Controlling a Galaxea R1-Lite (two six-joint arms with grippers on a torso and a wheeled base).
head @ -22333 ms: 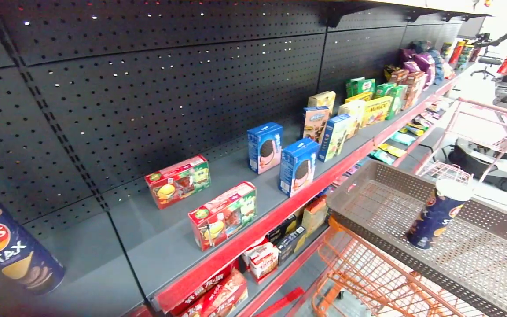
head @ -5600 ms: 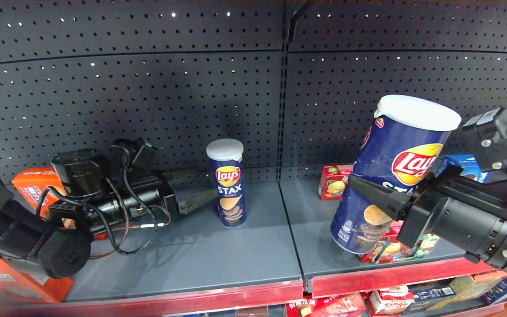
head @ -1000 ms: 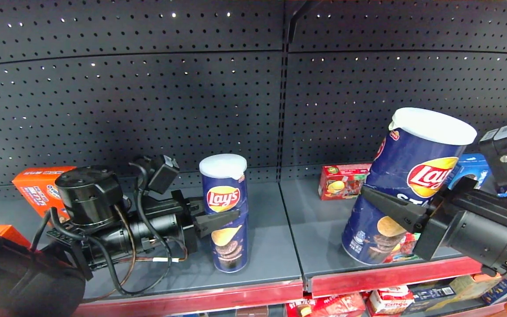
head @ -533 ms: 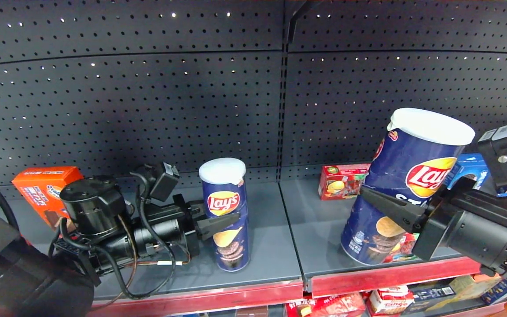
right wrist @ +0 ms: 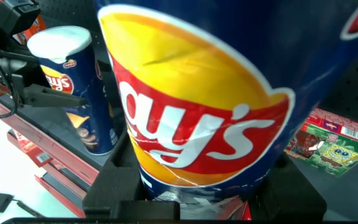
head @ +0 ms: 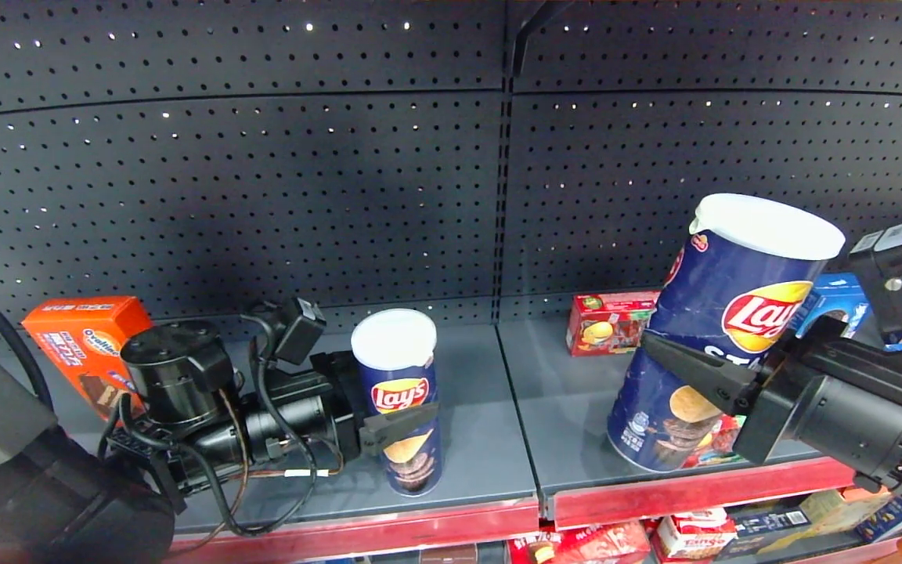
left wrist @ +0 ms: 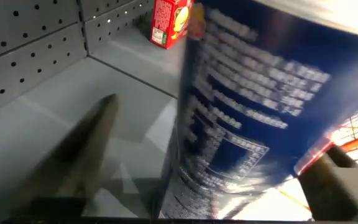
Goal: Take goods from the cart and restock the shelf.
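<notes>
- The left gripper [head: 398, 409] is open around the left can [head: 394, 345]. One finger [head: 396, 421] crosses the can's front just under the logo, and the other is hidden behind it.
- The left can is blue with a white lid. It stands about upright, well left of the red box [head: 611, 323] and nearer the front edge of the shelf [head: 482, 462] than that box. Its base rests on the shelf.
- The right gripper [head: 721, 374] is clamped around the middle of the right can [head: 741, 270], with one finger lying across the can's front.
- The right can is tilted, its lid leaning rightward. It is held just right of the red box and in front of it, with its base low over the shelf's front part.
- A second box [head: 721, 439], red and green, lies on the shelf in front of the red box, mostly covered by the right can's base.
- An orange box [head: 83, 348] stands far left of the red box, near the pegboard [head: 263, 180].
- A blue box [head: 838, 301] sits right of the red box, behind the right can.
</notes>
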